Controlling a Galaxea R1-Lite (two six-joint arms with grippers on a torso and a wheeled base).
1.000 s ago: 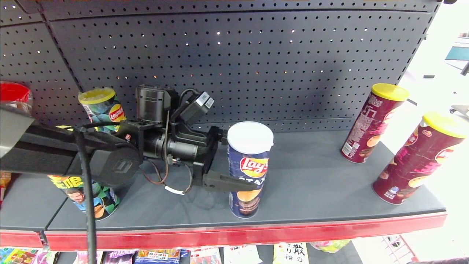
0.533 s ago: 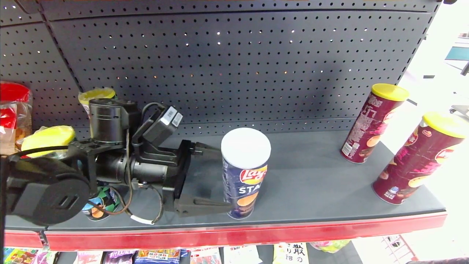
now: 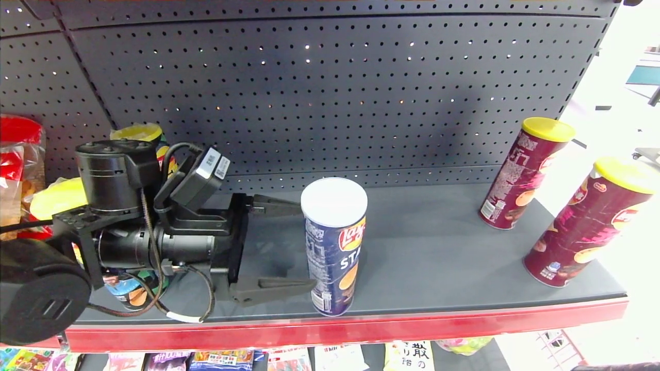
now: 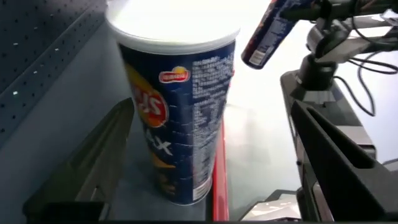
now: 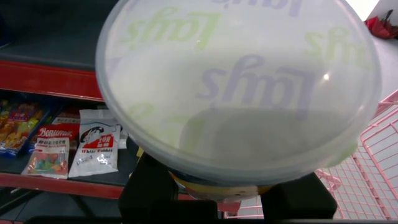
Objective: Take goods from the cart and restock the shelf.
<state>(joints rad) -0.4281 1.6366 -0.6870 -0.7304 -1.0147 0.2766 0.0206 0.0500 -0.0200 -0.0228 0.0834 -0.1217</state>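
Observation:
A blue chips can (image 3: 335,242) with a white lid stands upright near the front edge of the grey shelf (image 3: 438,257). My left gripper (image 3: 305,245) is open just left of it, one finger behind the can and one in front, neither pressing it. In the left wrist view the blue can (image 4: 180,112) rises between the two spread fingers (image 4: 93,168). My right gripper (image 5: 227,196) is shut on another chips can, whose clear lid (image 5: 239,87) faces the camera. That held can (image 4: 267,34) also hangs in the air beyond the shelf edge in the left wrist view.
Two maroon cans with yellow lids (image 3: 526,172) (image 3: 588,221) stand at the shelf's right end. Yellow-lidded cans (image 3: 139,135) stand behind my left arm. The red shelf lip (image 3: 361,330) runs along the front, with snack bags (image 5: 93,149) on the shelf below. A pink cart (image 5: 373,174) stands nearby.
My left gripper has drawn back from the blue can to the left. The can has ended up slightly further left and nearer the front edge.

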